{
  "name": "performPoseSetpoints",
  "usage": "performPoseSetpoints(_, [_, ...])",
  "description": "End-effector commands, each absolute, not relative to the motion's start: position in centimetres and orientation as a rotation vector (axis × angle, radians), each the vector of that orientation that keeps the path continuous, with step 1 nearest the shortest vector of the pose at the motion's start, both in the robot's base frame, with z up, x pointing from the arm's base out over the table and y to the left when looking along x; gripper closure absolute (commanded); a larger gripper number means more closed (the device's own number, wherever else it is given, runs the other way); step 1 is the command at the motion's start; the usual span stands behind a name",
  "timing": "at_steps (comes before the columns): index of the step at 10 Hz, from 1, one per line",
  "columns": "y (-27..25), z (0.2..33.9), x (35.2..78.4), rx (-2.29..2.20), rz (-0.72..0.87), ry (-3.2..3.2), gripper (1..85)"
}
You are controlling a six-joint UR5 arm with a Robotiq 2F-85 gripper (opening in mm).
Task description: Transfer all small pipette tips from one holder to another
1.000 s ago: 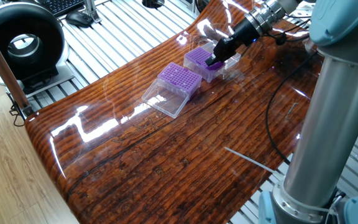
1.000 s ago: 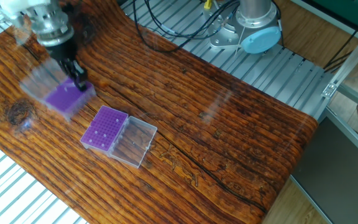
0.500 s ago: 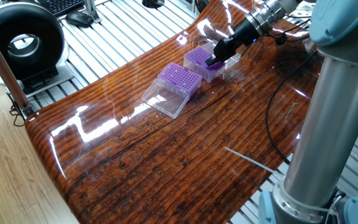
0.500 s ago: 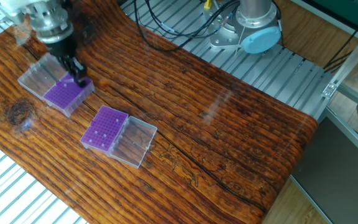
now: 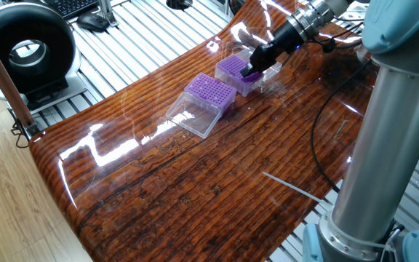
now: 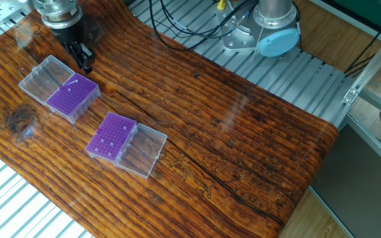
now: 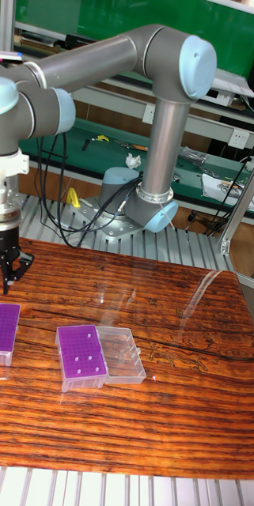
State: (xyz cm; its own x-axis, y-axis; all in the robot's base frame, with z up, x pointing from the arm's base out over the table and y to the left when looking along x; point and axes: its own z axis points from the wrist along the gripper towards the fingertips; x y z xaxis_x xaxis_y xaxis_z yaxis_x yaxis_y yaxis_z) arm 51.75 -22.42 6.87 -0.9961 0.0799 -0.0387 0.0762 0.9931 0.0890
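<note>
The gripper [image 6: 83, 61] is hovering in the upper left of the other fixed view, just above the far purple box [image 6: 73, 98]; its jaws look partly open, but I cannot tell whether they are pinching anything. A single pale tip [image 6: 72, 83] is lying loose on that box's purple grid, just below the gripper. The near purple box [image 6: 111, 136], lower in the frame, is showing a few pale dots. Judging by this, the pick-up step is underway; next calls for lowering precisely onto one tip.
</note>
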Motion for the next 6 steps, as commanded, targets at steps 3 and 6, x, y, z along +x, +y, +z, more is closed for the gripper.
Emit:
performPoseSetpoints(3, [-19.7, 6.6, 52.4, 0.193, 0.185, 3.055, 55.0])
performPoseSetpoints(6, [-18.3, 6.1, 52.6, 0.219, 0.187, 3.044, 54.0])
